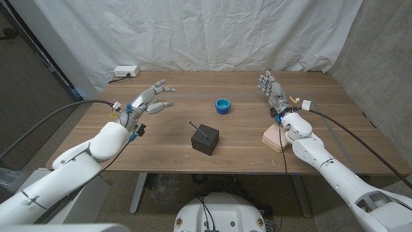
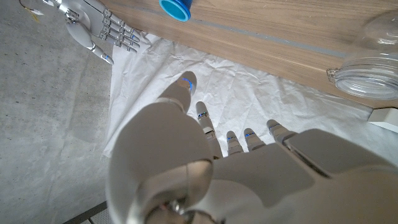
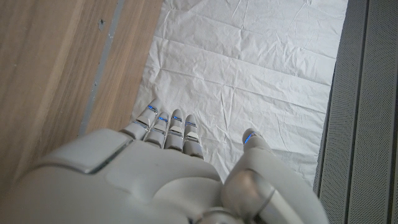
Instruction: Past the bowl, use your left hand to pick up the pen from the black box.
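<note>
A thin dark pen (image 1: 200, 129) lies slanted across the top of a small black box (image 1: 205, 140) near the table's front middle. Behind it and slightly to the right stands a small blue bowl (image 1: 223, 105), also seen in the left wrist view as the blue bowl (image 2: 175, 9). My left hand (image 1: 149, 100) hovers over the left part of the table, fingers spread and holding nothing, well left of the box. My right hand (image 1: 272, 87) is raised at the right, fingers straight and apart, empty; it shows too as the right hand (image 2: 102, 27).
A pinkish block (image 1: 275, 137) sits by my right forearm. A white power strip (image 1: 124, 71) lies at the table's back left corner. A clear glass jar (image 2: 367, 68) stands on the wood in the left wrist view. A white cloth (image 1: 193, 32) hangs behind the table.
</note>
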`<action>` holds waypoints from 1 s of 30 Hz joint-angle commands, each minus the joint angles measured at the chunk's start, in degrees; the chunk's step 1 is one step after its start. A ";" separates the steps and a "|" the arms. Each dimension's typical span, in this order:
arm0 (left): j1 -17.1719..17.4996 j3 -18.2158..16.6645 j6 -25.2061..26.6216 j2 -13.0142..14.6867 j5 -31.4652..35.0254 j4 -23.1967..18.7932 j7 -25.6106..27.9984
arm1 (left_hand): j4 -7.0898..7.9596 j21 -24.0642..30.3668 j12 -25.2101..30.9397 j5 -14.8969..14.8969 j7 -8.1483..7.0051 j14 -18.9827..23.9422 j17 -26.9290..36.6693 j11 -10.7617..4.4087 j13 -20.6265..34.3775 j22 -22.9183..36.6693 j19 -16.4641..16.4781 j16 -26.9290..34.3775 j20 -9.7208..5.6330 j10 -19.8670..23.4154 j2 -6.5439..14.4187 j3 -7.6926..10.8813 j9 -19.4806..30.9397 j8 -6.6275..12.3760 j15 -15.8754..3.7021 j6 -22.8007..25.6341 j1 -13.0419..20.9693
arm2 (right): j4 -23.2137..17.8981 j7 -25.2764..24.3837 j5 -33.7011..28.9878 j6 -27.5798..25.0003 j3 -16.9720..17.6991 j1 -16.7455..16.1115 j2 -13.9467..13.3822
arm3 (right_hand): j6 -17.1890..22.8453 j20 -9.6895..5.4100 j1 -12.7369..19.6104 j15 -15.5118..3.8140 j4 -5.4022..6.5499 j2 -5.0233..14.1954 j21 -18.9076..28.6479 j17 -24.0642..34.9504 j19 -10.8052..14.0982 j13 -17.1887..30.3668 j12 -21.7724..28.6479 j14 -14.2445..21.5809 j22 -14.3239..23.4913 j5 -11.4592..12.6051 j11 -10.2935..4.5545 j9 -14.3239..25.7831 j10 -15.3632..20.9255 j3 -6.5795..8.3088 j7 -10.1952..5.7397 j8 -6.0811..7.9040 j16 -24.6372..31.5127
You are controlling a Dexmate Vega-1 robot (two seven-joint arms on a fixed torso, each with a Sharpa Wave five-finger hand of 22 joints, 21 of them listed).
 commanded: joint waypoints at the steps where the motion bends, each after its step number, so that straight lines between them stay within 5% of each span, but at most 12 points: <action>1: -0.63 1.17 8.08 2.82 4.11 -4.38 -0.61 | 0.31 0.26 0.27 -0.21 -0.13 -0.90 -0.01 -0.32 0.19 0.06 -0.12 0.14 0.18 0.08 0.05 0.15 0.21 0.43 0.00 0.85 1.03 | -0.47 -0.11 0.20 -0.49 0.14 0.23 -0.20 | 0.32 -0.02 0.02 0.27 -0.24 0.65 -0.22 0.34 0.48 0.26 -0.14 0.26 0.14 -0.21 -0.03 -0.06 0.19 0.09 -0.12 0.20 -0.04; 12: 1.28 1.15 15.69 5.91 10.29 -9.58 0.33 | 0.51 0.21 0.30 -0.65 -0.18 -0.95 -0.03 -0.49 0.18 0.08 -0.15 0.11 0.04 0.18 -0.19 -0.12 0.27 0.47 -0.06 1.49 1.79 | 0.45 0.42 0.33 -0.86 -0.27 1.20 0.34 | 0.35 0.01 0.02 0.33 -0.28 0.70 -0.41 0.35 0.53 0.26 -0.15 0.40 0.15 -0.24 0.07 -0.06 0.24 0.05 0.02 0.20 0.00; 30: 2.51 -0.26 15.14 7.18 12.86 -10.64 -2.34 | 0.89 0.13 0.36 -1.29 -1.36 -0.90 -0.03 -1.26 0.18 0.09 -0.22 0.13 0.05 0.44 -0.77 -0.87 0.36 0.41 -0.58 2.35 2.65 | -1.14 -0.80 -0.53 -1.92 -0.74 1.07 0.17 | 0.41 0.06 0.00 0.33 -0.36 0.80 -0.80 0.35 0.65 0.27 -0.18 0.34 0.16 -0.32 0.13 -0.05 0.27 -0.03 -0.01 0.20 -0.04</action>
